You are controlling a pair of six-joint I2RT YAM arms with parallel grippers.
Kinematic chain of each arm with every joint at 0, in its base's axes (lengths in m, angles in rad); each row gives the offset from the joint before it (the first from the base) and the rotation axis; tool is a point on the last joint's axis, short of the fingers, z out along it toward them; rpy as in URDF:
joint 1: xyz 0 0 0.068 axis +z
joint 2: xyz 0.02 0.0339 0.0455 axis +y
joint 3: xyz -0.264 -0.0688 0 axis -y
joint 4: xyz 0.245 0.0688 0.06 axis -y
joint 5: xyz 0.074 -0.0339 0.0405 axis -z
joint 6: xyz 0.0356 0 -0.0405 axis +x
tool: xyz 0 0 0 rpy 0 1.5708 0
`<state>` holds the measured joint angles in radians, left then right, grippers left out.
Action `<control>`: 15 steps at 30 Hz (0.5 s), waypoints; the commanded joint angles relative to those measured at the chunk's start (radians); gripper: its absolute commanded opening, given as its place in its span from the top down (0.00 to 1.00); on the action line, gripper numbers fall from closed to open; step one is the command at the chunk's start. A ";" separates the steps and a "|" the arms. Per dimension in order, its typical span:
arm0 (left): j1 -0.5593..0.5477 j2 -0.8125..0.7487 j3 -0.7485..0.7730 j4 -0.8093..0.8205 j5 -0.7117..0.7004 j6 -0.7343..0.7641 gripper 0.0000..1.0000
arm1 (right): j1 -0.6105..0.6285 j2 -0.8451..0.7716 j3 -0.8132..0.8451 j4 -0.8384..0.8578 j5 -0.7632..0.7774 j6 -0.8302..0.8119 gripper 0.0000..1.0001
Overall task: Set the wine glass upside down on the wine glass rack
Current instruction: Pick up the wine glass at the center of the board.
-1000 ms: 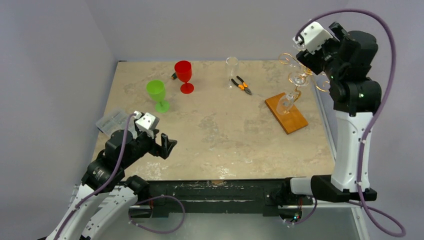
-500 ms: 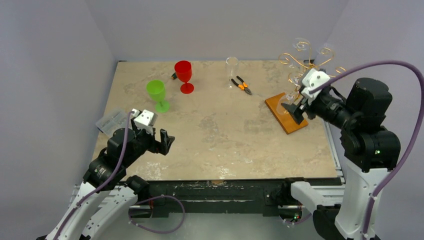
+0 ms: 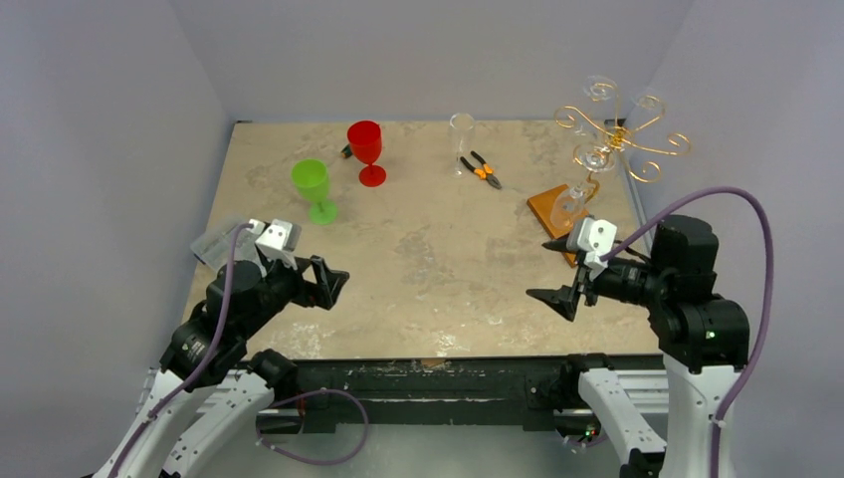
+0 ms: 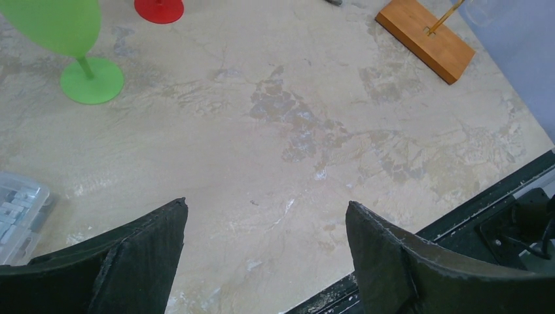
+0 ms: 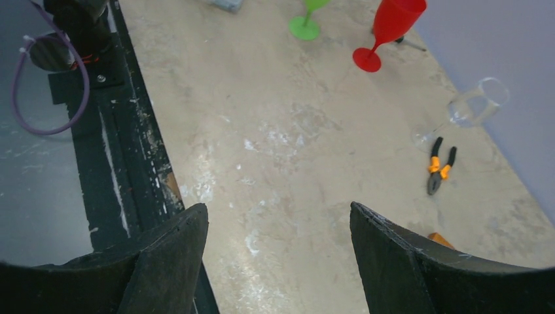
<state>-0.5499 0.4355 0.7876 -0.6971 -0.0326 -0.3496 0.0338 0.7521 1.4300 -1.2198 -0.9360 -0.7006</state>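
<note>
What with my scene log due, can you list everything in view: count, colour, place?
wine glass rack: one, gold wire on orange-brown wooden base, far right.
hung wine glasses: at least two, clear, upside down on the rack.
clear wine glass: one, upright, far centre.
pliers: one, orange handles, beside that glass.
red wine glass: one, far left-centre.
green wine glass: one, near the red one.
plastic box: one, clear, left edge.
table: one, beige marbled.
left gripper: black, jaws open, near left.
right gripper: black, jaws open, near right.
</note>
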 commanded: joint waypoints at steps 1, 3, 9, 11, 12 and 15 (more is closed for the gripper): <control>0.007 -0.022 0.034 0.038 0.025 -0.050 0.12 | 0.002 -0.023 -0.102 -0.014 -0.081 -0.059 0.24; 0.007 -0.021 0.038 0.049 0.028 -0.050 0.12 | 0.002 -0.036 -0.149 -0.008 -0.080 -0.085 0.24; 0.007 0.013 0.052 0.085 0.054 -0.048 0.10 | 0.002 -0.060 -0.296 0.051 -0.077 -0.102 0.25; 0.007 0.028 0.061 0.096 0.042 -0.042 0.09 | 0.002 -0.060 -0.327 0.065 -0.083 -0.107 0.25; 0.007 0.037 0.069 0.102 0.037 -0.037 0.08 | 0.002 -0.061 -0.345 0.073 -0.086 -0.110 0.25; 0.007 0.071 0.100 0.124 0.002 -0.024 0.05 | 0.002 -0.064 -0.422 0.133 -0.094 -0.099 0.25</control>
<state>-0.5499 0.4679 0.8185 -0.6540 -0.0006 -0.3832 0.0338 0.6979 1.0775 -1.1793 -0.9905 -0.7895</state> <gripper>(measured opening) 0.938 0.753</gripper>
